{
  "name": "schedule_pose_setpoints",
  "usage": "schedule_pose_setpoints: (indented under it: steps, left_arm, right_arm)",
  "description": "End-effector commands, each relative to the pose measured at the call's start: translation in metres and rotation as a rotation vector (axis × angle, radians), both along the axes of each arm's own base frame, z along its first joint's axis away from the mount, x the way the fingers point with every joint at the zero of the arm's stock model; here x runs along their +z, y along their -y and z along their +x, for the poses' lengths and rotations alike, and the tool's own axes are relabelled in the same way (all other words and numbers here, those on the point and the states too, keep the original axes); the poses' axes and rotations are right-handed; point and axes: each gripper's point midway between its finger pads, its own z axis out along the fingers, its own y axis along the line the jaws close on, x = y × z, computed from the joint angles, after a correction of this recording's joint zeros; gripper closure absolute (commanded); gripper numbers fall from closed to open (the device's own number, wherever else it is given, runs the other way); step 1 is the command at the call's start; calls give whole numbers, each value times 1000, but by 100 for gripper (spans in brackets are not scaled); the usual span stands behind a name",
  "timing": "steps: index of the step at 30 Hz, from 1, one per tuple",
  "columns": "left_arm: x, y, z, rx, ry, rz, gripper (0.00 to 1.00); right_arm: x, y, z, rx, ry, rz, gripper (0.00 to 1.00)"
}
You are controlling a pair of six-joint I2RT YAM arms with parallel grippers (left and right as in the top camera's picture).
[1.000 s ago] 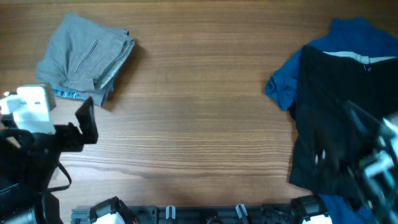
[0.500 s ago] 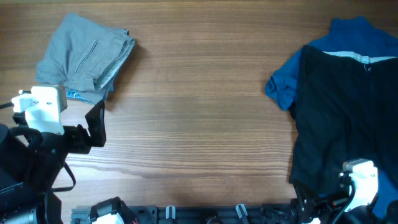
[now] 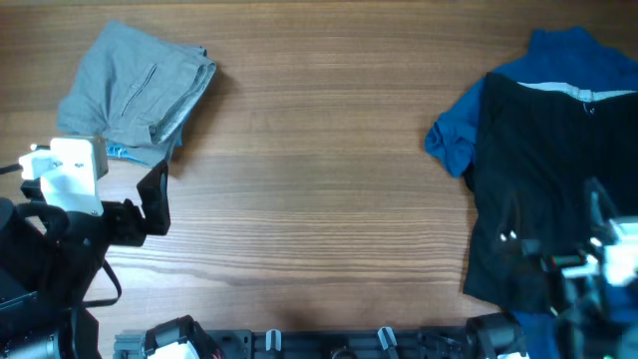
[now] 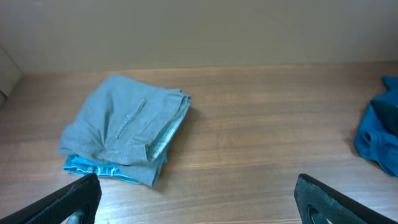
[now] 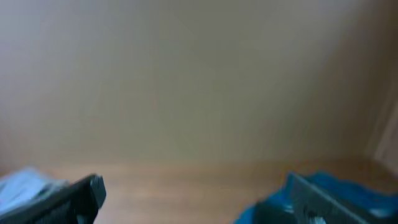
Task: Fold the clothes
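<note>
The grey shorts [image 3: 135, 95] lie folded in a compact stack at the table's back left, slit pocket facing up. They also show in the left wrist view [image 4: 127, 127]. My left gripper [image 3: 145, 204] is open and empty, just in front of the stack and apart from it; in its own view the left gripper [image 4: 196, 196] has its jaws wide apart over bare wood. My right gripper [image 3: 588, 254] is blurred, above the black garment [image 3: 538, 179] at the front right. In its own view the right gripper [image 5: 193, 193] is open and empty.
A small light-blue piece [image 3: 118, 153] pokes out under the front edge of the shorts. A royal-blue garment [image 3: 568, 55] lies under the black one at the right, and its edge shows in the left wrist view [image 4: 379, 130]. Bare wood [image 3: 319, 179] fills the middle.
My left arm shifted slightly right, then stayed still. My right arm swung down to the front edge and has come back up over the black garment, still moving.
</note>
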Motion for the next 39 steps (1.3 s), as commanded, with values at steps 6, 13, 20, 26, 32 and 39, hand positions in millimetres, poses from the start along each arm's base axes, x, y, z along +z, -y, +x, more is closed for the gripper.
schedule_pose_setpoints:
  steps: [6, 13, 20, 26, 32, 39]
  left_arm:
    - [0, 3, 1, -16, 4, 0, 0]
    - [0, 3, 1, -16, 4, 0, 0]
    - [0, 3, 1, -16, 4, 0, 0]
    - [0, 3, 1, -16, 4, 0, 0]
    - [8, 16, -14, -57, 49, 15, 0]
    - [-48, 47, -39, -108, 151, -148, 0]
  right_arm:
    - [-142, -10, 34, 45, -104, -8, 0]
    - [-198, -12, 60, 56, -85, 283, 0]
    - [-200, -12, 60, 55, -90, 284, 0]
    - [-200, -12, 60, 55, -91, 284, 0]
    - [-200, -12, 60, 55, -91, 284, 0]
    - [-200, -12, 60, 55, -91, 284, 0]
